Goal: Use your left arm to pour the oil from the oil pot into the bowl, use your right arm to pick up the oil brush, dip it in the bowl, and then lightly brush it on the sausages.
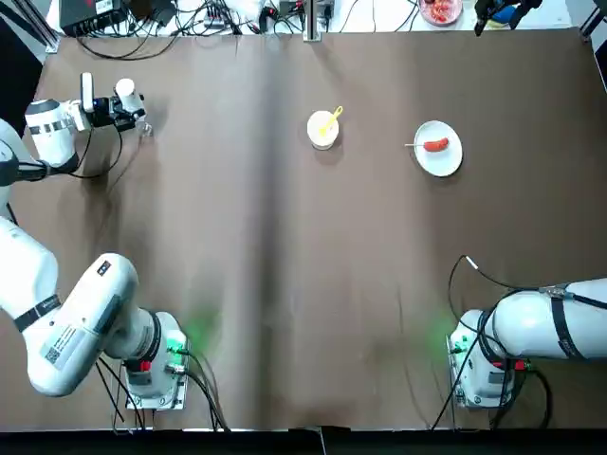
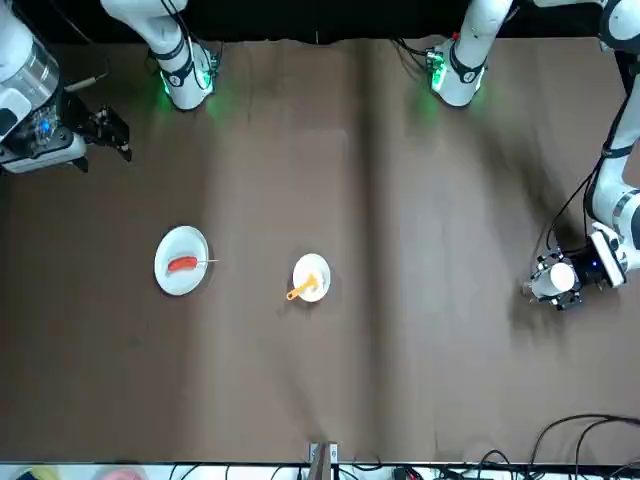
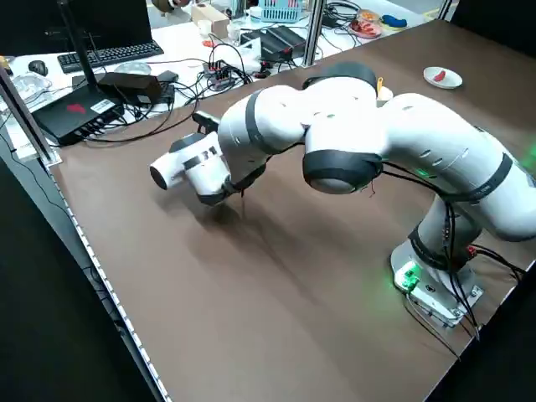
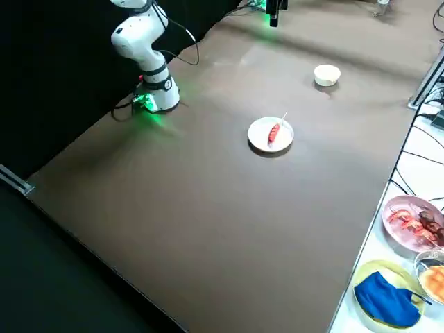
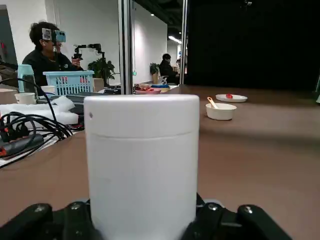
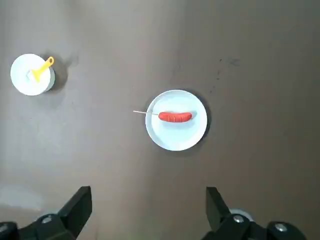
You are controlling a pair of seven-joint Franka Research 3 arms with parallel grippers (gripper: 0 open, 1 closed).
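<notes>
No legible text, brand, number or sign; small print on label of my white-and-grey jointed left arm [image 1: 71,332] too tiny to read.

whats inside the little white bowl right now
The bowl holds the oil brush, its pale head down inside and its yellow handle resting over the rim. The patch of bowl floor beneath the brush head is covered, so it can't be seen.
</notes>
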